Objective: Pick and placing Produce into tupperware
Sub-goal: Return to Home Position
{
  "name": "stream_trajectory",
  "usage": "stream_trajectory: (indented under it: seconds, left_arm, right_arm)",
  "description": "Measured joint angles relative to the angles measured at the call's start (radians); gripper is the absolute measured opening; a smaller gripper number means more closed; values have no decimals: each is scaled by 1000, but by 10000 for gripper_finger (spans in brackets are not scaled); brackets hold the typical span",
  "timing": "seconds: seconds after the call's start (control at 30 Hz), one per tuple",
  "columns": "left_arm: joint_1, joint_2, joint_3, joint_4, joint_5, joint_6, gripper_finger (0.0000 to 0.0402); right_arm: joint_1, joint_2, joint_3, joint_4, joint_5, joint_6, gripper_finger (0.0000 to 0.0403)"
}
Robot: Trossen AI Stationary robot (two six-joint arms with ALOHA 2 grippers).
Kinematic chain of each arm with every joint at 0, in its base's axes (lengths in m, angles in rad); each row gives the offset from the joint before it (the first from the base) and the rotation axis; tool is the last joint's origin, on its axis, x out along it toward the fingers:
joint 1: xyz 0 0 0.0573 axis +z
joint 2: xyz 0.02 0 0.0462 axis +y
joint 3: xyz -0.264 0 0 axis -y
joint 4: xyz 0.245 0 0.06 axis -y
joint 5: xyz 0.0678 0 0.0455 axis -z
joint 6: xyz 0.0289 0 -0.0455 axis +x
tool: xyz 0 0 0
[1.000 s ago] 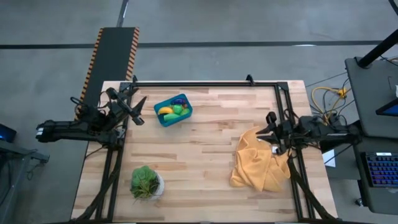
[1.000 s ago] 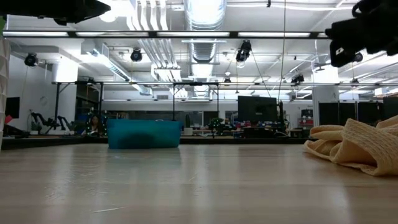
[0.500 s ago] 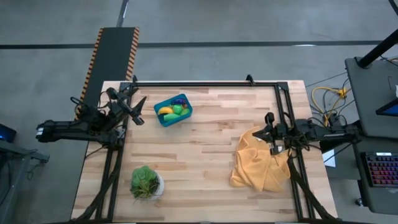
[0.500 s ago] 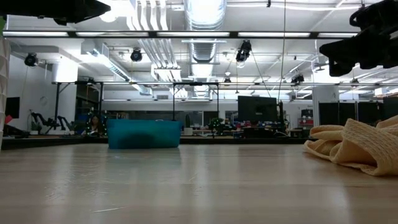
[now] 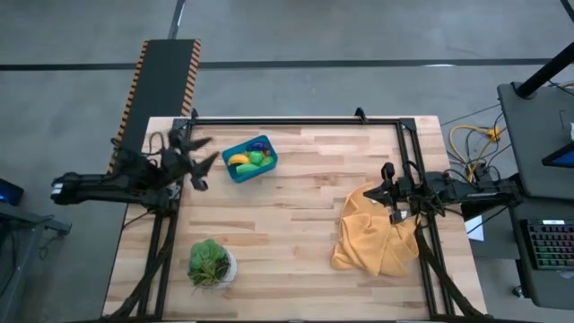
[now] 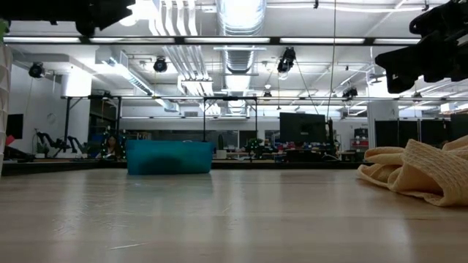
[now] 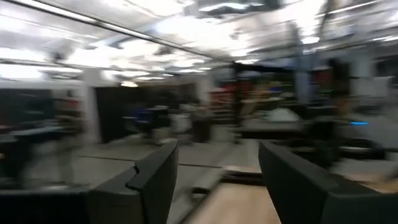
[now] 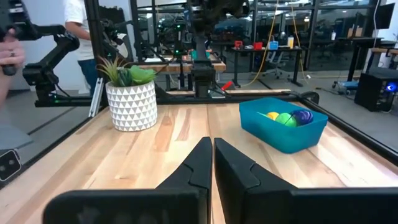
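Three kinds of produce lay in the tub (image 5: 230,170): a banana (image 5: 238,160), green pieces (image 5: 256,159) and an eggplant (image 5: 261,144). Any tiny red pieces were too small to make out from above. The tub stood on the counter (image 5: 296,224) toward its far left part, with no produce visible outside it, so the packing looked finished.

These toys probably handle as light, hard and smooth. A rounded one could squirt from a pinch, so the banana is best taken across its middle and the eggplant at its thickest part. The tub seemed stiff but light enough to slide if bumped.

Just beside the tub, at the counter's left edge, the left gripper (image 5: 204,154) hung raised with its jaws spread and nothing between them. Across the counter the right gripper (image 5: 377,191) was above the cloth (image 5: 372,238), jaws pressed together on nothing. A plant (image 5: 211,263) stood at the near left, well apart from the tub.
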Motion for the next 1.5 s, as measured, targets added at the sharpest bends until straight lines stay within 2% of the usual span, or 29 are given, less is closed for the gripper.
stream_trajectory:
  seconds: [0.1, 0.23, 0.33, 0.43, 0.5, 0.53, 0.6, 0.87, 1.03, 1.13, 1.27, 1.5]
  left_arm:
    - [0, 25, 0, -21, 108, -73, 209]
    - [0, 47, 0, -72, 142, -134, 189]
    - [0, 58, 0, -152, 142, -137, 142]
    - [0, 67, 0, -199, 162, -140, 69]
    - [0, 68, 0, -227, 251, -131, 21]
    - [0, 66, -3, -230, 300, -131, 12]
    - [-1, 64, -9, -230, 345, -143, 9]
    - [0, 27, -94, -244, 355, -267, 0]
    - [0, -73, -136, -251, 401, -268, 0]
    - [0, -150, -145, -310, 391, -269, 0]
    - [1, -244, -145, -388, 312, -310, 0]
    - [0, -327, -177, -430, 284, -296, 0]
  right_arm:
    - [0, 0, 0, 0, 0, 0, 9]
    - [0, 0, 0, 0, 0, 0, 9]
    - [0, 0, 0, 0, 1, 0, 9]
    - [0, 0, 0, 0, 1, 0, 9]
    - [0, 0, 0, 0, 2, 1, 9]
    - [0, 0, 0, 1, 2, 2, 9]
    - [0, 0, 0, 1, 3, 3, 9]
    - [0, 0, 0, 2, 80, 2, 9]
    - [0, 0, 0, 2, 79, 2, 9]
    - [0, 0, 0, 2, 79, 2, 9]
    - [0, 0, 0, 2, 79, 2, 9]
    - [0, 0, 0, 2, 78, 11, 9]
